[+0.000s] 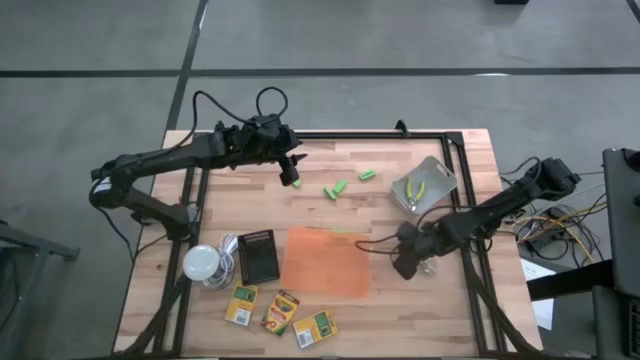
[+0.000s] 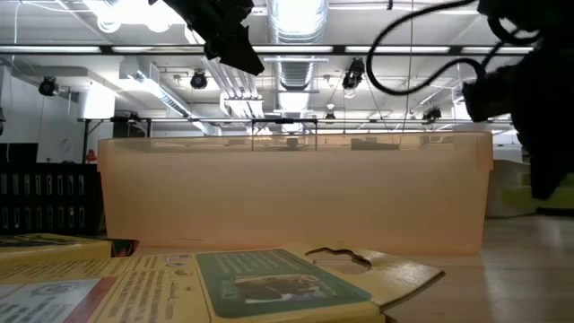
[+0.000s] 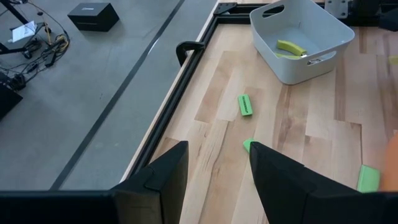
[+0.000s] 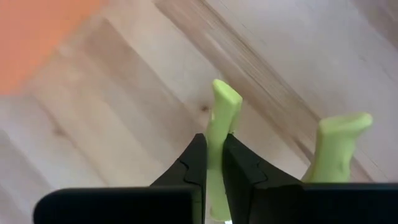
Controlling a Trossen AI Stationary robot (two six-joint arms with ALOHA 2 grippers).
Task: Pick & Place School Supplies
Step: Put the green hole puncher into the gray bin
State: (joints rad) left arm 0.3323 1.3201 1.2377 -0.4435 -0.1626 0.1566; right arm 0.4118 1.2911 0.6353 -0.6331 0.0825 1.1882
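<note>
My right gripper (image 4: 213,163) is shut on a yellow-green scissor-like tool just right of the orange tray (image 1: 325,262); in the high view it shows as right gripper (image 1: 405,262). My left gripper (image 3: 217,171) is open and holds nothing, raised over the table's far left part (image 1: 290,170). Green blocks (image 3: 245,104), (image 3: 247,144), (image 3: 368,178) lie flat on the wood ahead of it, and more green blocks (image 1: 335,188), (image 1: 368,174) show from above. A second yellow tool (image 3: 291,47) lies in the white bin (image 1: 425,185). Three crayon boxes (image 1: 280,312) lie by the near edge. My right gripper pinches one handle (image 4: 219,118) of the scissor-like tool between its two fingers, coming from above and pointing down. The handle's rounded end sticks out past the fingertips. The tool's other handle (image 4: 339,146) stands free to one side. Whether it rests on the table does not show.
A white bulb with cord (image 1: 202,263) and a black box (image 1: 260,255) sit left of the tray. A black frame rail (image 3: 180,81) runs along the table's far and side edges. In the low view the tray wall (image 2: 296,193) and a crayon box (image 2: 269,283) block the table.
</note>
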